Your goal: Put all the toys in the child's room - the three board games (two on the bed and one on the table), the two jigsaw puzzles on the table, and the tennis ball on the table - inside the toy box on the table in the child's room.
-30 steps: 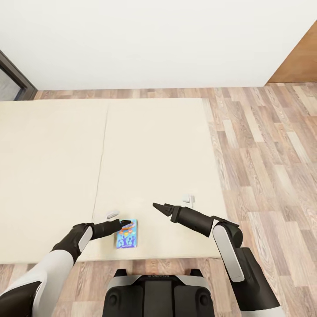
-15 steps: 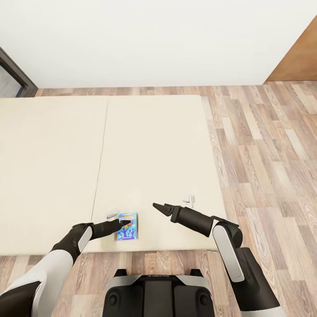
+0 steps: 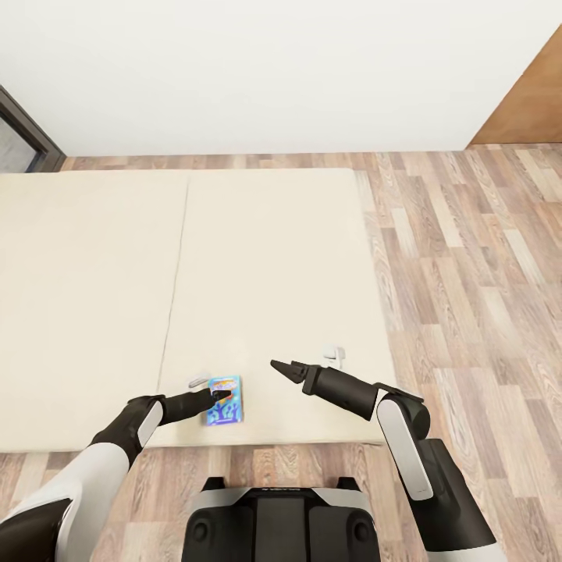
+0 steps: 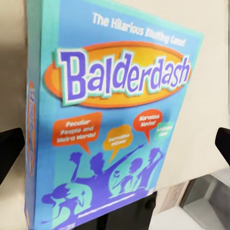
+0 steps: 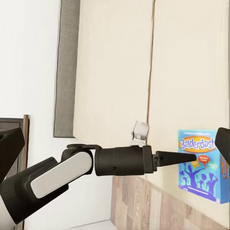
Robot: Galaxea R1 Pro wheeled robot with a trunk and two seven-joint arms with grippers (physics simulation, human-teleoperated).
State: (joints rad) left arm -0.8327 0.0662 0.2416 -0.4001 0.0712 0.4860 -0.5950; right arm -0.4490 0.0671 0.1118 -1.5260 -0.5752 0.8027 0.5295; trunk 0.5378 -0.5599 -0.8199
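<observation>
Head view shows a blue game lying flat on the bed near its near edge. Left gripper hovers over the game, its fingers apart either side of the box. Right gripper hangs over the bed to the right, fingers apart, holding nothing.

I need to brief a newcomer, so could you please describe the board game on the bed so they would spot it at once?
Find the wide cream bed and follow its near edge to the left gripper. The board game lies flat there: a light blue box titled "Balderdash", the lone colourful thing.
</observation>
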